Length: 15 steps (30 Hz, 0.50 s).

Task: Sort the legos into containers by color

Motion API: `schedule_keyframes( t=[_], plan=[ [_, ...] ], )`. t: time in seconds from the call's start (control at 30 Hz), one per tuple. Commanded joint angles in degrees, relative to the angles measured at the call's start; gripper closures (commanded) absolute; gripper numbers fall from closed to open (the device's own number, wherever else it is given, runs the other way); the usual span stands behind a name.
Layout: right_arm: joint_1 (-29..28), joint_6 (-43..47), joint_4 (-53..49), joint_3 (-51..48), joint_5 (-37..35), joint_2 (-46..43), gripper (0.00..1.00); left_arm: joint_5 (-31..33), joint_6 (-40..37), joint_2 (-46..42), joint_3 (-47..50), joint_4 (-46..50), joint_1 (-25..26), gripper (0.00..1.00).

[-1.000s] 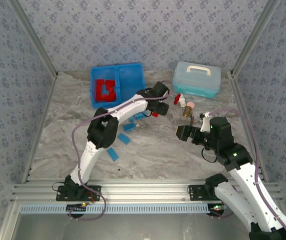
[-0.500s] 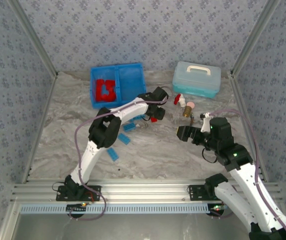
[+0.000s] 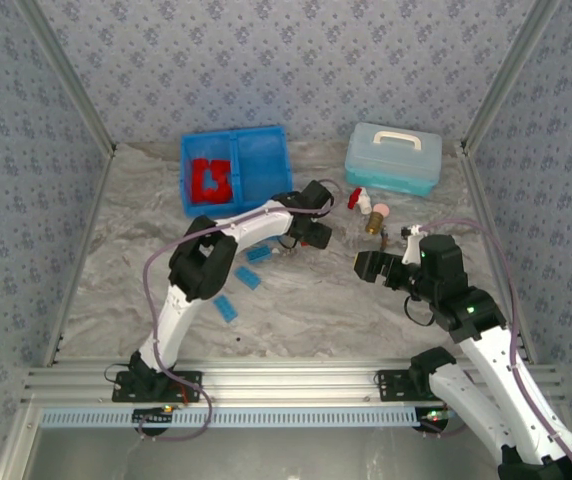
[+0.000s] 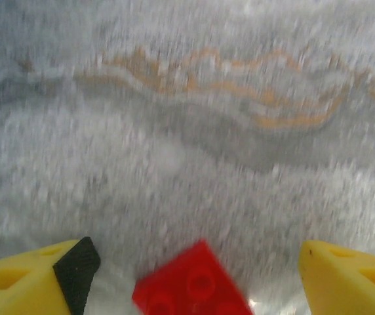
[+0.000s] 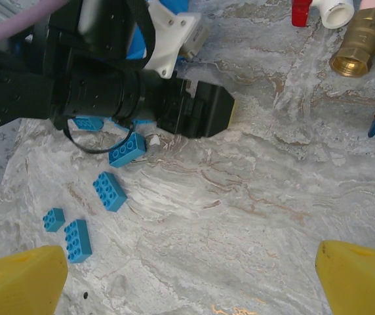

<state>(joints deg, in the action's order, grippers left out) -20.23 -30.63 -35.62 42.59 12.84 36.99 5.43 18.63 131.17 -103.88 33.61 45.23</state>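
Our left fingers (image 4: pixel 23 279) are released, and one red brick (image 4: pixel 194 289) lies on the bench (image 4: pixel 187 98) between them, touching neither. Our right fingers (image 5: pixel 17 279) are released too and hold nothing. Blue bricks (image 5: pixel 111 191) lie on the bench near the left arm (image 5: pixel 96 92). Other red bricks (image 3: pixel 209 180) are in the left compartment of the tray (image 3: pixel 263 165).

The blue tray (image 3: pixel 263 165) holds red legos (image 3: pixel 209 180) in its left compartment.

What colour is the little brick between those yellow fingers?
The brick is bright red; the left wrist view shows it best.
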Motion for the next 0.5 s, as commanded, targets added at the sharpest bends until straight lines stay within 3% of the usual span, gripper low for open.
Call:
schedule_keyframes(
  t=[0.0,0.17,0.37,0.47],
  plan=[
    [0.0,-1.1,-0.4,1.4,-0.6,-1.1,0.00,1.1,2.5,-3.7,3.2,2.8,1.6,0.16],
    [-0.1,-1.7,0.1,1.1,-0.2,-1.2,0.00,3.0,4.3,-2.3,5.8,0.6,2.9,0.18],
    [0.0,-1.6,-1.6,1.4,-1.0,-2.2,0.00,4.8,5.7,1.2,4.8,-0.1,2.9,0.41],
    [-0.1,-1.8,-1.8,1.4,-1.7,-3.0,0.00,4.4,6.4,1.9,4.1,0.3,2.9,0.47]
  ],
)
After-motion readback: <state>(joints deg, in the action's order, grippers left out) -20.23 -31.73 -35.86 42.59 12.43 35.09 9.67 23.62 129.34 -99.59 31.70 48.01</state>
